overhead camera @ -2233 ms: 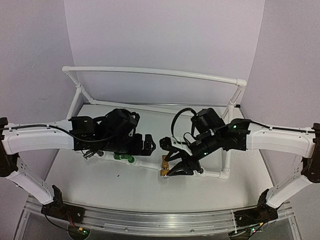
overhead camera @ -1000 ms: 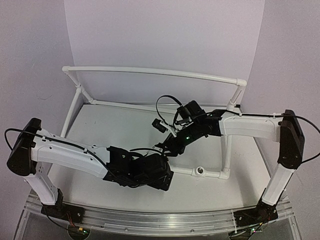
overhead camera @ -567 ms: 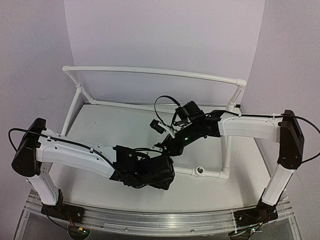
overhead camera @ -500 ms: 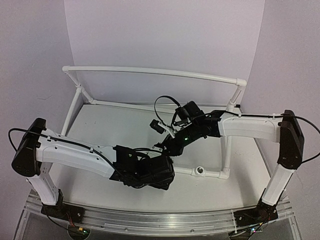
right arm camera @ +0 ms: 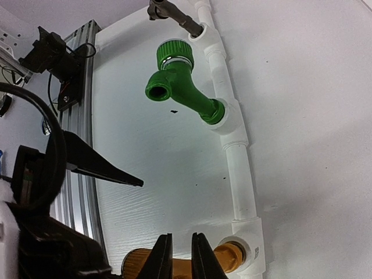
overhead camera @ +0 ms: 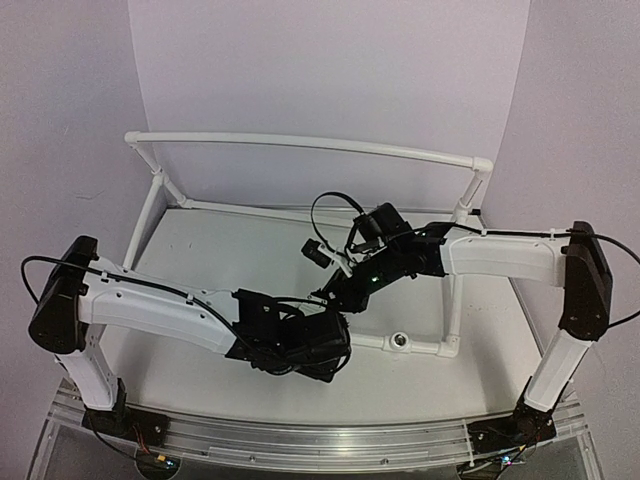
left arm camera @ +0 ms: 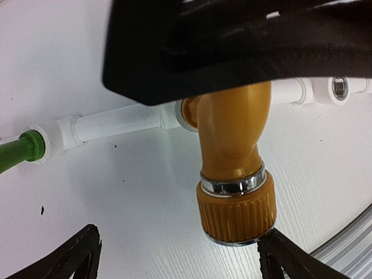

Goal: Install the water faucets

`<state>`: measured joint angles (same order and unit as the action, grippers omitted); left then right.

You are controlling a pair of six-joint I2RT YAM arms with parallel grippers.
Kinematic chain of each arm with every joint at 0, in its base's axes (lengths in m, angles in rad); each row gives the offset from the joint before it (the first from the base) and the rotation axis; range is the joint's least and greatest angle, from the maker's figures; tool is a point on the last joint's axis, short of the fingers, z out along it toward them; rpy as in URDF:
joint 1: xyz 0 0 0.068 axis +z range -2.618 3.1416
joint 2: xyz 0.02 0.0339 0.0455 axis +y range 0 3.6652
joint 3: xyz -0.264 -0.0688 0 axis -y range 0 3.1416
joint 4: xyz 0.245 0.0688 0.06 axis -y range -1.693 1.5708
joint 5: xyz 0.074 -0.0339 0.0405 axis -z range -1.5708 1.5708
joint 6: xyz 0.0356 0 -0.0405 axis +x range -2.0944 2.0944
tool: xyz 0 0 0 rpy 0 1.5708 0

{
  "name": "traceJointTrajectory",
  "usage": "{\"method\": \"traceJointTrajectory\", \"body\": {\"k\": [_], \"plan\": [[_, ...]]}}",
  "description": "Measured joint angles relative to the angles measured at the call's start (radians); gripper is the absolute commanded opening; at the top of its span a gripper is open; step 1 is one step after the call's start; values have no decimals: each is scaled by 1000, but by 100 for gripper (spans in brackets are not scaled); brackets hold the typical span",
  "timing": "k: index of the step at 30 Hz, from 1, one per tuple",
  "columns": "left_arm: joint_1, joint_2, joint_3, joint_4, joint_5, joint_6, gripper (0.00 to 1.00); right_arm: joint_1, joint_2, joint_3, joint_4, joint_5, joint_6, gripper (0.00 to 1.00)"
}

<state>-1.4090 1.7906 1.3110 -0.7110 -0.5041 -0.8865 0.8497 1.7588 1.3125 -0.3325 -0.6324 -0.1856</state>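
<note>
Brass-gold faucet (left arm camera: 232, 163) is seated in the white pipe frame (left arm camera: 116, 125) at centre frame. The left gripper (left arm camera: 181, 256) is spread wide along the bottom edge, one fingertip right at the knurled collar, and the right gripper (right arm camera: 181, 250) has its fingers almost pressed together over the same tap. Green faucet (right arm camera: 180, 87) and dark grey faucet (right arm camera: 174, 14) sit further up the pipe. The risk, I'd say, is crowding: the two claws could clash, or a squeeze on that collar could cock the tap in its socket.

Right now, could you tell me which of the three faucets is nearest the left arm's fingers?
The brass-gold faucet: its ribbed collar sits beside the left fingers, while the green faucet and the dark grey faucet sit farther along the white pipe.
</note>
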Motion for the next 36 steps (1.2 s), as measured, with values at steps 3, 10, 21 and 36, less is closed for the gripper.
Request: {"method": "traceJointTrajectory", "body": {"k": [3, 10, 21, 36], "plan": [[3, 23, 5, 17, 11, 20, 95, 0, 0, 0, 0, -1, 3, 7], [5, 32, 5, 49, 14, 50, 95, -1, 0, 2, -1, 0, 3, 3], [30, 31, 5, 34, 7, 25, 92, -1, -17, -8, 4, 49, -11, 0], [58, -33, -49, -22, -10, -47, 90, -6, -75, -66, 12, 101, -49, 0]]}}
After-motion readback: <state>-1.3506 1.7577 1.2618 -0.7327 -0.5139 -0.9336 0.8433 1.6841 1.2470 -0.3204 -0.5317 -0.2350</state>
